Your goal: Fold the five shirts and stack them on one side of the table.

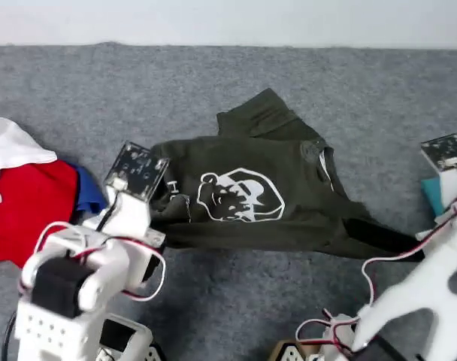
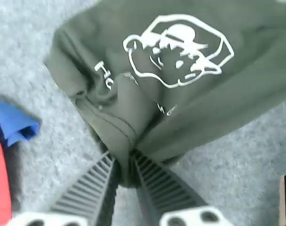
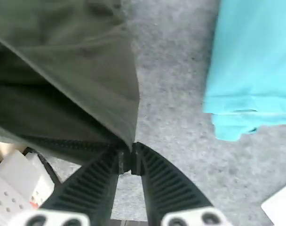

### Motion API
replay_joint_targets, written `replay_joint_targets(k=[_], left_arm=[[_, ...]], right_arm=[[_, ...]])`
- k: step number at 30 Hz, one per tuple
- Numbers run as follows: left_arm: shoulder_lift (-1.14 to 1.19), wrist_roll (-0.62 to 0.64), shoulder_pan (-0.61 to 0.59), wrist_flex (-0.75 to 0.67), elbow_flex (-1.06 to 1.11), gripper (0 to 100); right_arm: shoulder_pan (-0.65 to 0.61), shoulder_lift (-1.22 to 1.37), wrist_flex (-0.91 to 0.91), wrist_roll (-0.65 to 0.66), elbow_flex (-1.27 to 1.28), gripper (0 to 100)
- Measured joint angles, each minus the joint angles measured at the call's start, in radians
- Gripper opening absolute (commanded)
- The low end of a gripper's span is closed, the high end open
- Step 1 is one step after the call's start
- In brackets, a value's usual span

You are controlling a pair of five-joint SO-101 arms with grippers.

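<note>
"Where did the green shirt (image 1: 266, 195) lie?"

"In the middle of the grey table (image 1: 236, 301). It was spread sideways and rumpled, with its white print (image 1: 240, 195) facing up."

"And the left hand (image 2: 122, 159)?"

"Its ribbed fingers (image 2: 93, 183) were closed almost together on a bunched fold at the shirt's edge, on the side nearest the left arm. A ridge of green cloth was squeezed between them."

"What of the right hand (image 3: 130, 151)?"

"It was much the same, drawn in tight and pinching the shirt at the opposite end, where the dark cloth narrowed to a point."

"Were the other shirts anywhere near?"

"A red shirt (image 1: 25, 203) sat at the table's left edge in the high view. A white shirt (image 1: 10, 147) touched it on the far side. A blue shirt (image 1: 89, 192) poked out from the red one toward the green, with a strip of bare table between blue and green. A turquoise shirt (image 3: 251, 70) lay at the right edge, just beside the right hand and apart from the green cloth."
</note>
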Motion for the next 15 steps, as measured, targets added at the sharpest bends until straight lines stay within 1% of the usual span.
replay_joint_targets(k=[4, 7, 10, 13, 15], left_arm=[[-0.054, -0.003, 0.002, 0.0, -0.032, 1], [-0.063, -0.003, 0.003, 0.003, -0.118, 1], [-0.037, -0.003, 0.003, 0.003, -0.199, 1], [0.037, -0.003, 0.003, 0.003, -0.259, 1], [0.109, -0.003, 0.003, 0.003, -0.269, 1]], right_arm=[[-0.025, -0.072, 0.0, 0.0, 0.0, 0.9], [-0.095, -0.114, 0.0, -0.044, 0.0, 0.9], [-0.204, -0.12, 0.0, -0.147, 0.0, 0.9], [-0.347, -0.12, -0.008, -0.281, 0.0, 0.9], [-0.44, -0.11, -0.06, -0.37, 0.0, 0.9]])
